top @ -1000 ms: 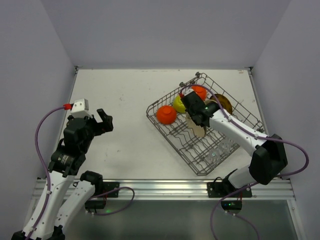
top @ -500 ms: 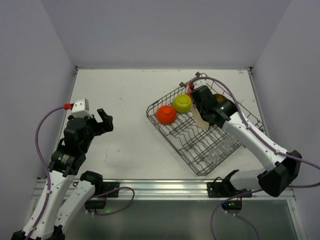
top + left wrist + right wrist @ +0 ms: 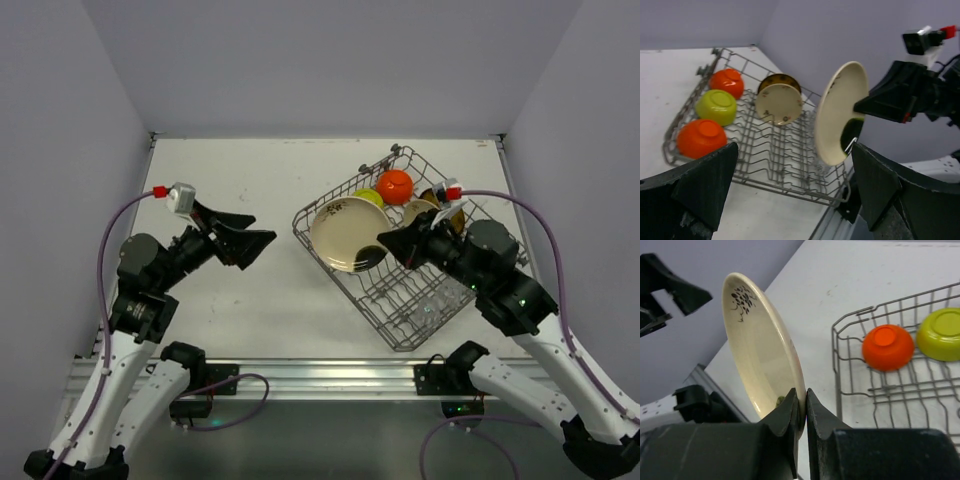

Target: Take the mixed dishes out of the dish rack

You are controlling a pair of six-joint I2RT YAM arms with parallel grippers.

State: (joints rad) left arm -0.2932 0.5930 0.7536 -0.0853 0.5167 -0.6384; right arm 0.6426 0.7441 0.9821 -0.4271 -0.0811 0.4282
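My right gripper (image 3: 388, 249) is shut on the rim of a cream-backed plate (image 3: 346, 234) and holds it on edge in the air, above the left end of the grey wire dish rack (image 3: 392, 302). The right wrist view shows the fingers pinching that plate (image 3: 762, 340). My left gripper (image 3: 258, 243) is open and empty, raised left of the plate and facing it (image 3: 840, 112). In the rack are an orange bowl (image 3: 395, 185), a yellow-green bowl (image 3: 368, 197), two upright plates (image 3: 422, 210) and clear glasses (image 3: 436, 300). The left wrist view shows a second orange bowl (image 3: 700, 137).
The rack (image 3: 765, 165) stands askew on the right half of the white table (image 3: 230, 180). Grey walls close in the back and both sides. A metal rail (image 3: 320, 372) runs along the near edge.
My right gripper has lifted a plate out of the rack and swung it left over the rack's left end. My left arm has risen and reached right, toward the plate.
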